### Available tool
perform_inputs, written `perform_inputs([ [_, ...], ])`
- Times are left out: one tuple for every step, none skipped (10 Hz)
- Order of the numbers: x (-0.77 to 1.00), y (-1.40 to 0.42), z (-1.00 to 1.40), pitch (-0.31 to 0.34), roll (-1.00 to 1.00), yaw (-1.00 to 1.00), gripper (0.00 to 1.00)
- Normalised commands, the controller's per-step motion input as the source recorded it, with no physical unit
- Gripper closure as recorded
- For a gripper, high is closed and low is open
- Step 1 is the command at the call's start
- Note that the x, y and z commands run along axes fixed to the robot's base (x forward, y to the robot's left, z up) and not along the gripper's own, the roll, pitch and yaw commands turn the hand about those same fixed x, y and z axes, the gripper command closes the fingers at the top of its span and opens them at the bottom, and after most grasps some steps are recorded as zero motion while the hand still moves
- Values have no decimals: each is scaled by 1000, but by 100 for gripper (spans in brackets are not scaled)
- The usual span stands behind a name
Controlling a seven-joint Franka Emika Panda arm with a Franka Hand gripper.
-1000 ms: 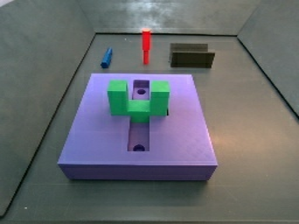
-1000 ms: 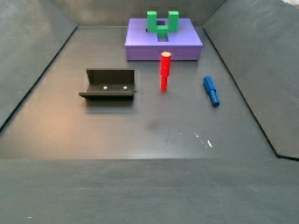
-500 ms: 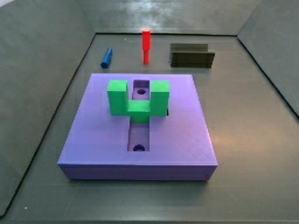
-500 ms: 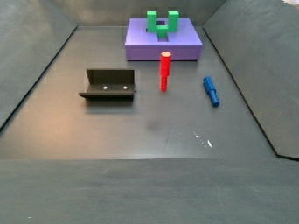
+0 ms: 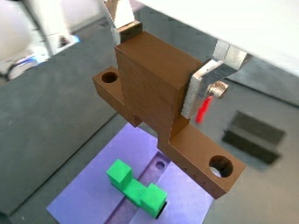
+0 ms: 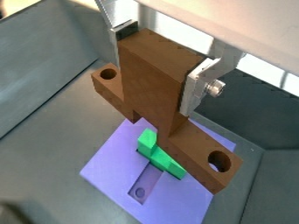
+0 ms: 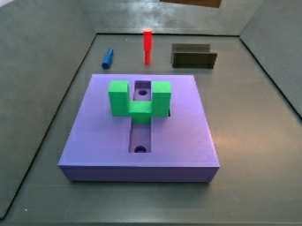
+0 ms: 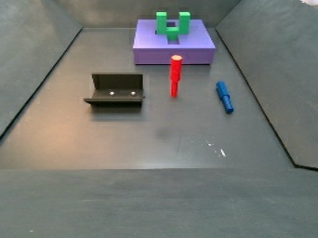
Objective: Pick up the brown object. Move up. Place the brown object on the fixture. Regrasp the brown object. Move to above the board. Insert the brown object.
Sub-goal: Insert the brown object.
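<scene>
In a wrist view the gripper (image 5: 163, 66) is clamped on the brown object (image 5: 163, 105), its silver fingers (image 5: 205, 87) pressed against opposite faces of the piece's upright block; the object's crossbar carries a round hole near each end; beneath it lies the board (image 5: 93, 188) with the green U-shaped block (image 5: 138, 184) on top, and a red peg (image 5: 205, 108) and the fixture (image 5: 254, 136) show on the floor past the finger. In a wrist view from the other camera the gripper (image 6: 158, 57) again holds the brown object (image 6: 158, 96) between its fingers (image 6: 198, 83), high over the board (image 6: 117, 171); the green block (image 6: 162, 156) shows just under the crossbar beside the board's lengthwise groove. In a side view only a brown sliver of the object (image 7: 189, 3) shows at the 12 o'clock edge, and the gripper itself is out of frame; the board (image 7: 141, 141) fills the middle with the green block (image 7: 139, 99) on it; at 12 o'clock from the board stands the red peg (image 7: 147, 44), with a blue peg (image 7: 106, 58) at 11 o'clock and the fixture (image 7: 195, 56) at 1 o'clock. In a side view from the opposite end the board (image 8: 174, 45) sits at 12 o'clock with the green block (image 8: 172, 24); the fixture (image 8: 115, 91) lies at 9 o'clock of the red peg (image 8: 176, 74), the blue peg (image 8: 224, 95) at 3 o'clock of it; neither gripper nor brown object appears there.
</scene>
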Motion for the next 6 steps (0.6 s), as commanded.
perform_inputs([
  [-29, -71, -69, -219, -297, -803, 100],
  [-29, -71, -69, -219, -297, -803, 100],
  [-37, -71, -94, -227, -294, -803, 100],
  [17, 0, -454, -156, -266, -780, 100],
  [0, 0, -460, -149, -194, -860, 100],
  [-57, -40, -457, -156, -113, -957, 100],
])
